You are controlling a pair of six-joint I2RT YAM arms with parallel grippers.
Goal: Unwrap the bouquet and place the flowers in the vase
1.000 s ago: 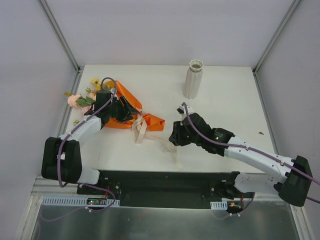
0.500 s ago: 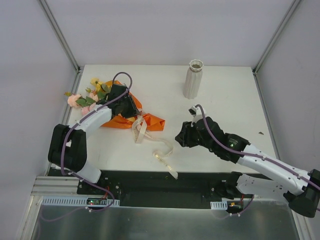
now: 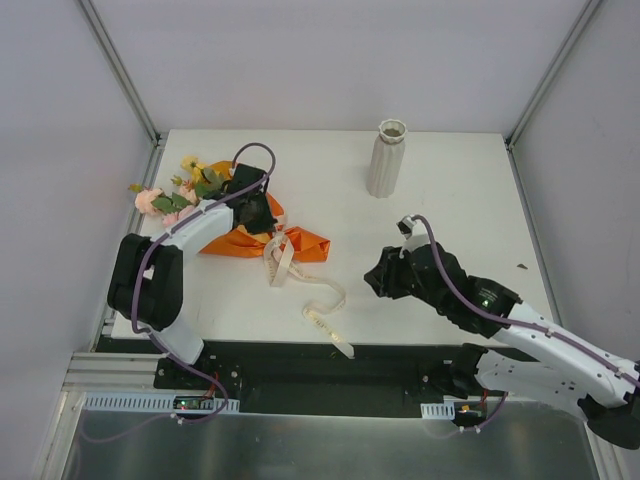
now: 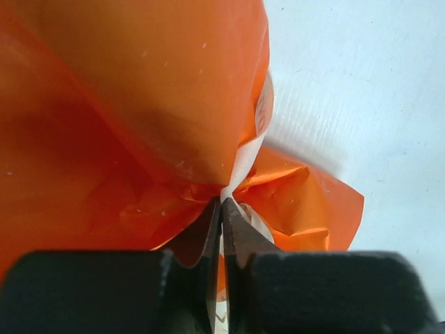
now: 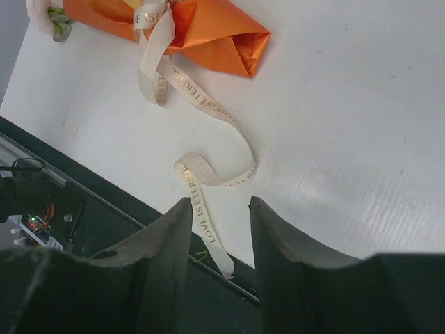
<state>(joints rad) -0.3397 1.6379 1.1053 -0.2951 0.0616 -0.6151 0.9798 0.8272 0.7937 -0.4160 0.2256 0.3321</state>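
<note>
- Because the left pincer point(image 4: 222, 206) is pinched together on the gathered waist of the bouquet point(image 3: 232, 243), a bundle in glossy, crinkled orange paper, the wrap lies right at its tips, and this arm is far the nearer.
- The bundle's long axis runs from the pink and yellow fabric flowers point(image 3: 160, 200) at ten o'clock to the folded paper tail at four o'clock, flat on the white counter point(image 3: 450, 200).
- The right pincer point(image 5: 220, 202), jaws apart and empty, hovers over the loose end of the flat cream printed ribbon point(image 5: 208, 104).
- The ribbed white cylindrical vase point(image 3: 387, 158) stands upright at two o'clock from the bundle, well apart.
</note>
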